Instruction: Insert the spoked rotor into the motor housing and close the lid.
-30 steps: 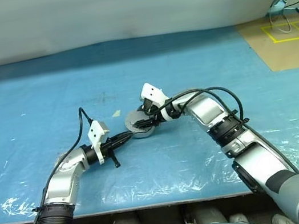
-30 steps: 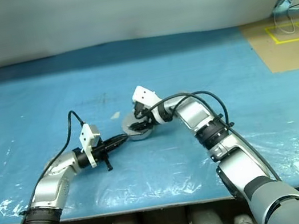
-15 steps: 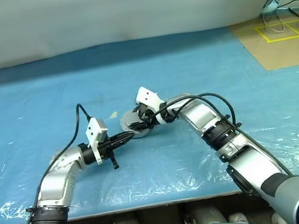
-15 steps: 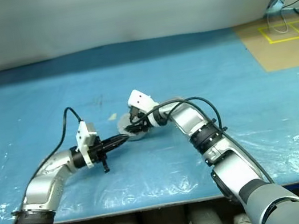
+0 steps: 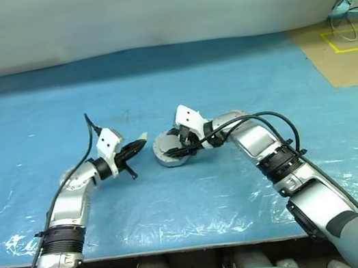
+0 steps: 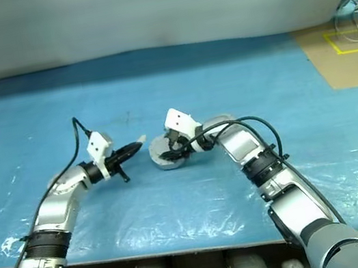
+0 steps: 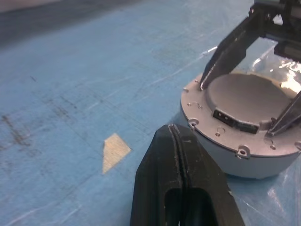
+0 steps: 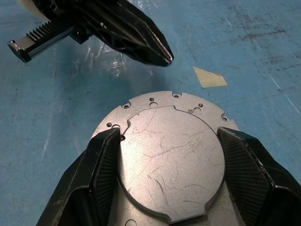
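Right wrist view looks down on the lid [image 8: 170, 165], a round disc of dull silver-grey metal, its smooth face crossed by fine hairline scratches. Around it runs a flat flange with small drilled holes and scalloped notches. The lid lies shut on the motor housing [image 7: 235, 155], a shallow round casing of pale matt metal whose side wall curves in toward its base. It sits on the desk [image 5: 36, 110], which is covered by a blue sheet, worn with dark scuffs and wrinkled into glossy plastic folds near the front edge.

The right pincer [image 8: 171, 162] has its two black fingers [image 8: 101, 162] set apart, one on each side of the lid's raised disc, against its rim; their inner pads carry a fine cross-hatched texture.

The left pincer [image 7: 175, 134] has its wedge-shaped matt black fingers pressed together, with only a thin seam between them. It holds nothing and sits just beside the housing, apart from it.

A small cream-coloured patch [image 7: 114, 149], four-sided and flat, lies on the blue sheet near the left pincer's tip.
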### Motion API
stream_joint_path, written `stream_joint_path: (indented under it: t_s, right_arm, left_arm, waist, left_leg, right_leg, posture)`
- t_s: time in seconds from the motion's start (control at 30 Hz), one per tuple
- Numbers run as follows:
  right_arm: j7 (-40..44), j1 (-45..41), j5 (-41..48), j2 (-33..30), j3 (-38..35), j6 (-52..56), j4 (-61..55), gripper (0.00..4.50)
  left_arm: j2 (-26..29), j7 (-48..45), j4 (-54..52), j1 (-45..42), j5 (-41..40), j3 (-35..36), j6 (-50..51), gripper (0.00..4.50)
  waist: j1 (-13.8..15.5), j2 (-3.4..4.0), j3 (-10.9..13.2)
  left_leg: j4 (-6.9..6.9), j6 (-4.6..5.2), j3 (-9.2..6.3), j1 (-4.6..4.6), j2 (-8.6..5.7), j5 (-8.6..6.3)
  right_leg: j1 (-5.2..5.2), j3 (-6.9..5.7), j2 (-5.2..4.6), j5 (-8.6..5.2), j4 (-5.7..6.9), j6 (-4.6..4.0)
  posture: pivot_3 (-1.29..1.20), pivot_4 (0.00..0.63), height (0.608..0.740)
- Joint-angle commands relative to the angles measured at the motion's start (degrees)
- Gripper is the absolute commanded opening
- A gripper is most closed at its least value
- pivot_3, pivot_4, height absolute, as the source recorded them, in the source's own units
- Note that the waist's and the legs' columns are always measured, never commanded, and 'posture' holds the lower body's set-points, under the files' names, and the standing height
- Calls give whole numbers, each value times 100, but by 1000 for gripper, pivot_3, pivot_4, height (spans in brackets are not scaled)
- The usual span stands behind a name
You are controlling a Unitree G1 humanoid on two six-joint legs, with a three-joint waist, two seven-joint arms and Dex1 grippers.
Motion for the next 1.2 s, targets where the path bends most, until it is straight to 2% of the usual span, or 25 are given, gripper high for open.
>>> stream_joint_path:
  t_s: [0.03,0.2,0.47,0.77,0.9,0.97,1.07,1.2]
  right_arm:
    - [235,466,-210,-321,423,371,246,2934]
    - [368,572,-179,-497,417,390,34,2934]
    - [337,585,-167,-494,372,371,-52,2934]
    - [290,619,-116,-466,319,472,-85,2934]
    - [29,651,-176,-402,204,42,-24,2934]
    - [82,686,-47,-384,111,-39,-101,3648]
    - [125,680,58,-376,34,-22,-153,4485]
    - [102,594,290,-299,-137,217,-225,4485]
  left_arm:
    - [-63,-191,-159,-112,-68,-74,-100,0]
    - [-187,-383,-295,-115,-301,-49,30,0]
    - [-254,-282,359,-213,473,-558,-467,0]
    - [-487,-439,846,-165,732,-850,-808,0]
    - [-521,-490,823,-147,696,-879,-780,0]
    - [-539,-503,793,-165,677,-883,-753,0]
    - [-552,-585,738,-174,630,-898,-708,0]
    - [-541,-702,663,-165,595,-914,-655,0]
  waist:
    - [24,0,0]
    - [69,0,0]
    - [69,-4,-2]
    - [78,4,-14]
    - [79,5,-34]
    - [78,5,-37]
    - [78,5,-37]
    - [81,5,-36]
  left_leg:
    - [0,0,0,-1,1,0]
    - [3,0,0,-1,-1,-1]
    - [4,2,0,1,-3,-2]
    - [2,3,-1,5,-6,-3]
    - [-6,5,-1,16,-9,-4]
    - [-7,5,-1,20,-8,-4]
    - [-7,8,-1,22,-10,-6]
    - [-7,14,-1,25,-10,-10]
  right_leg:
    - [0,0,0,-1,1,-1]
    - [1,2,-3,-5,2,-3]
    - [6,6,-3,-6,0,-2]
    - [22,5,-8,-8,0,2]
    - [33,5,-12,-14,-4,9]
    - [37,5,-12,-15,-4,9]
    - [38,5,-14,-17,-4,12]
    - [31,5,-15,-18,-4,14]
  posture:
    - [0,150,740]
    - [0,150,740]
    - [0,150,740]
    - [0,150,740]
    - [0,150,740]
    - [0,150,740]
    - [0,150,740]
    - [0,150,740]
